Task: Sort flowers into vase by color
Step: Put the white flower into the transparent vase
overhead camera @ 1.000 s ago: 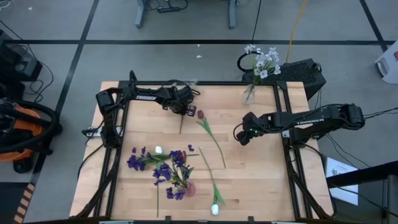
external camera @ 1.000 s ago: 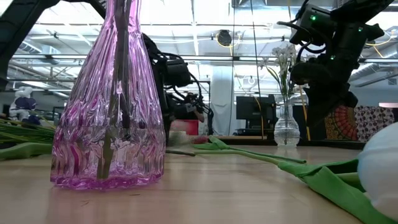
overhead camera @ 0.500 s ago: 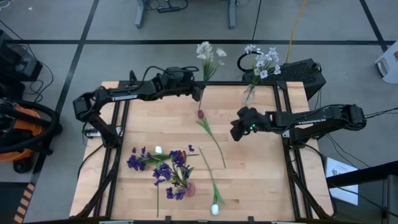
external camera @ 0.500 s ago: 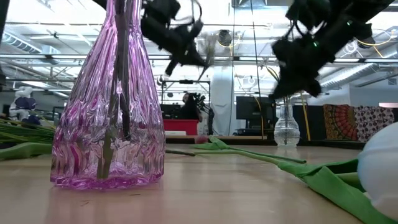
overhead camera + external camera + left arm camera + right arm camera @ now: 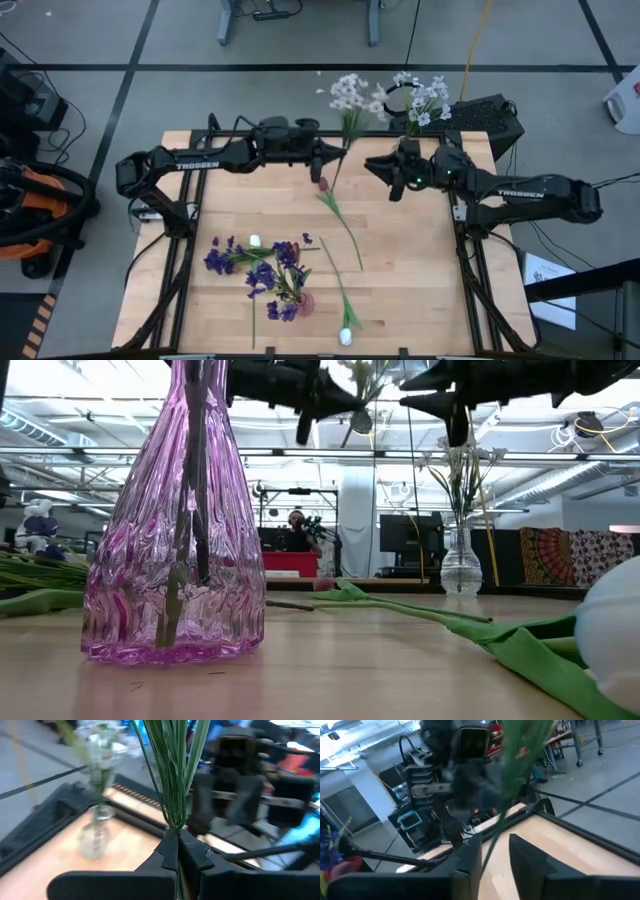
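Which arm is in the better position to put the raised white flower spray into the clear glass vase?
Right. Its open claw is nearer the small clear glass vase and straddles the stem in its wrist view. The left claw holds the white flower spray farther away.

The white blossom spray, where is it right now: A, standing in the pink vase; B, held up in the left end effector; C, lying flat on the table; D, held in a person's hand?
B: the left end effector is shut on the green stems of the white blossom spray, which is lifted above the far edge of the table.
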Robot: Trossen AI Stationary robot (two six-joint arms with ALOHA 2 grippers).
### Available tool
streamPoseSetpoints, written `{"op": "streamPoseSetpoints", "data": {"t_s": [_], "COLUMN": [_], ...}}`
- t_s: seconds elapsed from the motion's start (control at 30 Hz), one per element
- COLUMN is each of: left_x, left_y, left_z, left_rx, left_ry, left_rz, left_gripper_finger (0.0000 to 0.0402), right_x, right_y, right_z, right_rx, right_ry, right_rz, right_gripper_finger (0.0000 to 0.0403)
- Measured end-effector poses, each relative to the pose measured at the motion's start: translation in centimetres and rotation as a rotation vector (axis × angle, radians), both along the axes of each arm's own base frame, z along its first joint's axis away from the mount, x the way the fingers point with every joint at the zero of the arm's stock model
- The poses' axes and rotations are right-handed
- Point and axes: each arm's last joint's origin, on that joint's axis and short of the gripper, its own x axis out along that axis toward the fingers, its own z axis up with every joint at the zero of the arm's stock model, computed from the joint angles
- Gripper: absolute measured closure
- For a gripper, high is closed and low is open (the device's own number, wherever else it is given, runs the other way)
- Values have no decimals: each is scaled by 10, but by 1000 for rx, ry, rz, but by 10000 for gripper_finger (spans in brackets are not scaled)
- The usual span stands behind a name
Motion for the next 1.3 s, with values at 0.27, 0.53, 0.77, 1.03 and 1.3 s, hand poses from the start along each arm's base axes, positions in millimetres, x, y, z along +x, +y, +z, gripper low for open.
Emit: {"op": "streamPoseSetpoints", "data": {"t_s": [0.27, 0.53, 0.77, 1.03, 1.3], "left_x": [8, 9, 10, 11, 11], "left_y": [-22, -25, -34, -36, -37], "left_z": [3, 3, 3, 2, 2], "left_rx": [73, 25, 28, 23, 23], "left_ry": [-46, -50, -46, -38, -38], "left_rz": [-78, -83, -95, -102, -113], "left_gripper_finger": [400, 400, 400, 400, 400], "right_x": [21, 39, 49, 50, 49], "right_y": [1, 4, 2, 1, 1], "right_z": [16, 32, 39, 37, 37], "right_rx": [-11, -93, -99, -111, -156], "right_ry": [-3, -8, -11, 16, 38], "right_rz": [39, 99, 100, 70, 61], "right_gripper_finger": [262, 254, 265, 324, 395]}}
